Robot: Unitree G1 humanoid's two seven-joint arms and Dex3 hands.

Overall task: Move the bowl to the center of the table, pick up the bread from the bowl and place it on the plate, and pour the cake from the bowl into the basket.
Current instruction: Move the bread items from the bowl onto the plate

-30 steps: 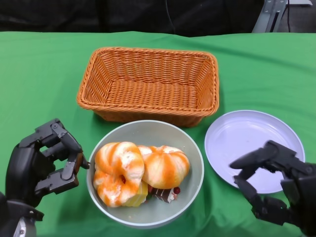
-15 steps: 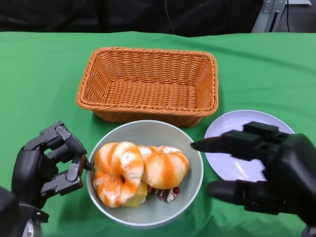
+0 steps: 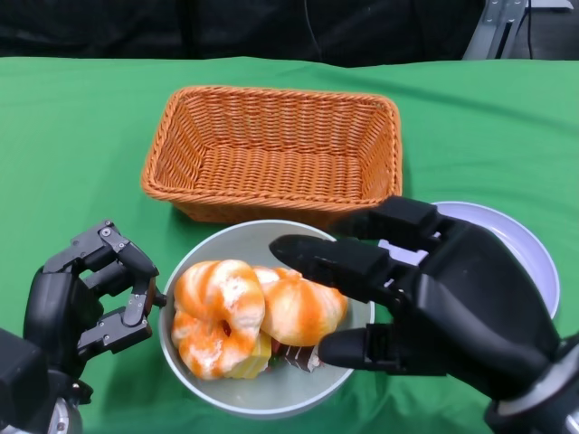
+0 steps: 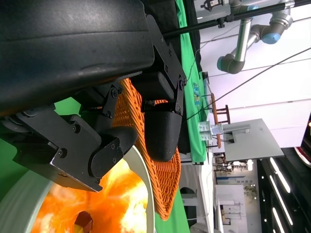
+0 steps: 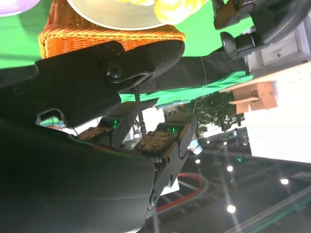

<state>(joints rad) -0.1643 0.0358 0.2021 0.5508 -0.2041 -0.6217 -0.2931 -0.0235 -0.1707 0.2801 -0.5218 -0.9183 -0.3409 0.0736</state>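
Right hand (image 3: pixel 443 303) nearer, fingers spread, empty, poised over bowl (image 3: pixel 355 339); bread (image 3: pixel 298 306) lies below and just left of its fingertips; left hand (image 3: pixel 86 303) half-curled, empty, at bowl's left rim; plate (image 3: pixel 525 244) lies right.

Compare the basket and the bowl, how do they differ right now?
The basket is rectangular, woven and orange-brown; the bowl is round, smooth and pale grey-green. The basket holds nothing, while the bowl holds two orange-striped breads with a piece of cake under them. The basket sits farther back on the table; the bowl is nearer the robot, between its left hand and right hand. Both rest on the green cloth, nearly touching.
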